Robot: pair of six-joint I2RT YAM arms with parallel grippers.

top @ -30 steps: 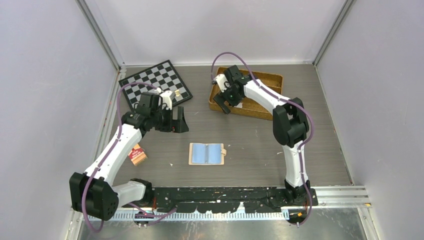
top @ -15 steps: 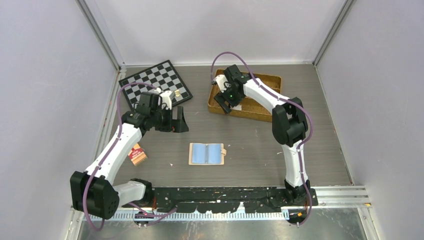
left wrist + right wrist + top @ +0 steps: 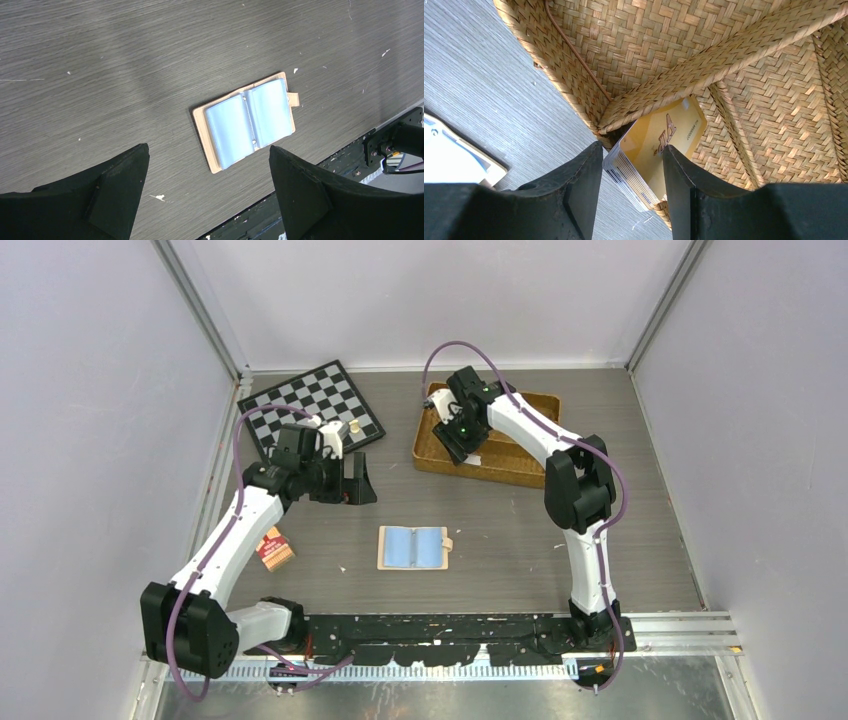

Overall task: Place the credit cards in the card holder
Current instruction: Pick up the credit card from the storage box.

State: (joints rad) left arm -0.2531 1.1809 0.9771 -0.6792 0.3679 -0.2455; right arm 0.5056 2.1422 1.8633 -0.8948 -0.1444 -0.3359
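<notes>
Red-brown packet [image 3: 274, 548]: we see it flat on the table [image 3: 620, 540] at the far left, beside the left arm's forearm.
Chessboard [image 3: 310, 405]: it lies in the far-left corner, turned at an angle to the walls.
Left gripper [image 3: 358, 480]: it hangs above the table just in front of the chessboard. We see its fingers [image 3: 115, 190] spread wide with nothing between them, well apart from the card holder.
Card holder [image 3: 244, 122]: it lies open and flat on the table between the two arms, pale sleeves facing up and the snap tab sticking out on its right side.
Right gripper [image 3: 631, 150]: it reaches down into the near-left corner of the wicker tray, and we see its fingers closing around the stack of cards.
Credit cards [image 3: 659, 140]: they are stacked with a yellow-orange card on top, tilted, and sit inside the tray beside a woven divider.
Wicker tray [image 3: 520, 465]: it sits at the far right of the table.
</notes>
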